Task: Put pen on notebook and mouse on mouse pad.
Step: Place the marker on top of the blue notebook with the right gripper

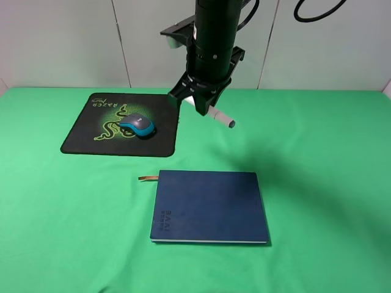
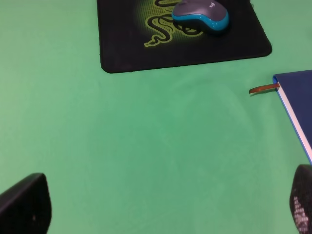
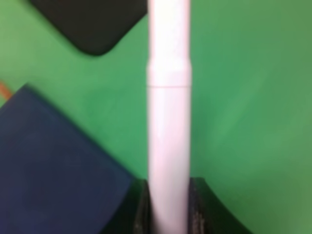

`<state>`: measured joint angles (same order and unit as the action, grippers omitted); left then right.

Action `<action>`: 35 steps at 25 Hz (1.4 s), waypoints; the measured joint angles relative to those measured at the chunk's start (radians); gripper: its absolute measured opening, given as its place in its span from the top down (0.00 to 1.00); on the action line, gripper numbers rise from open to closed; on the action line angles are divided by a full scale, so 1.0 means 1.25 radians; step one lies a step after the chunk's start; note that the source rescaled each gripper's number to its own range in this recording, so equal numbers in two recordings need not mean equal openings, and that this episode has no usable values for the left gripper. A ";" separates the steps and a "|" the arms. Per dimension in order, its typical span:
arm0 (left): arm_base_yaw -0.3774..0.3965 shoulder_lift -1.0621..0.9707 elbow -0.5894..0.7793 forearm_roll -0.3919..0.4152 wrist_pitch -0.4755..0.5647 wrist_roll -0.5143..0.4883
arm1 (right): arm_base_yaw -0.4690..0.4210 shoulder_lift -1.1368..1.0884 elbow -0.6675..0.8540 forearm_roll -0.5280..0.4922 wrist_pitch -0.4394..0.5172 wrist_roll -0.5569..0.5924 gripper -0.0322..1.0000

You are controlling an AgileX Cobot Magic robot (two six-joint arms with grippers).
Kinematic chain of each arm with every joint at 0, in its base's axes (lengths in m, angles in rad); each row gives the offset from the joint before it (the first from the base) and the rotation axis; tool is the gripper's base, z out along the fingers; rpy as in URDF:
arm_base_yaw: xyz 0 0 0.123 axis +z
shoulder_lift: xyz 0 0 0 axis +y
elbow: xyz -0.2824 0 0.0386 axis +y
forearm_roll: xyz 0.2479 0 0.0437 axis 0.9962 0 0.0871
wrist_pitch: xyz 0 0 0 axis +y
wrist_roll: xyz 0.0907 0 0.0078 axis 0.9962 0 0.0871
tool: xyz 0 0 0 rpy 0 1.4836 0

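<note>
My right gripper [image 1: 203,105] hangs above the table behind the notebook, shut on the white pen [image 1: 221,116], whose dark tip juts out to the right. The right wrist view shows the pen [image 3: 168,107] clamped between the two fingers, with a notebook corner [image 3: 48,165] below. The navy notebook [image 1: 209,206] lies closed at centre front, its brown ribbon [image 1: 148,178] sticking out left. The teal and grey mouse [image 1: 138,125] rests on the black mouse pad [image 1: 91,131]. In the left wrist view my left gripper [image 2: 165,207] is open, its fingertips [image 2: 27,204] wide apart over bare cloth.
A green cloth [image 1: 324,159] covers the whole table, with a white wall [image 1: 73,43] behind it. The left wrist view also shows the mouse [image 2: 201,15], the pad [image 2: 195,46] and the notebook edge [image 2: 297,102].
</note>
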<state>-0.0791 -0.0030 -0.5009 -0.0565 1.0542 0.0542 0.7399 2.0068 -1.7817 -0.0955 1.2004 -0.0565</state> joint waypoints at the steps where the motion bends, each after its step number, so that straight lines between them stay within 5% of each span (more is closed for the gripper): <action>1: 0.000 0.000 0.000 0.000 0.000 0.000 | 0.013 -0.018 0.027 -0.001 -0.010 0.001 0.97; 13: 0.000 0.000 0.000 0.000 0.000 0.000 | 0.081 -0.150 0.259 0.021 -0.106 -0.052 0.97; 35: 0.000 0.000 0.000 0.000 0.000 0.000 | 0.123 -0.178 0.644 0.058 -0.452 -0.202 0.97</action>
<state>-0.0791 -0.0030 -0.5009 -0.0565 1.0542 0.0542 0.8934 1.7847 -0.9772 -0.0228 0.6358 -0.3089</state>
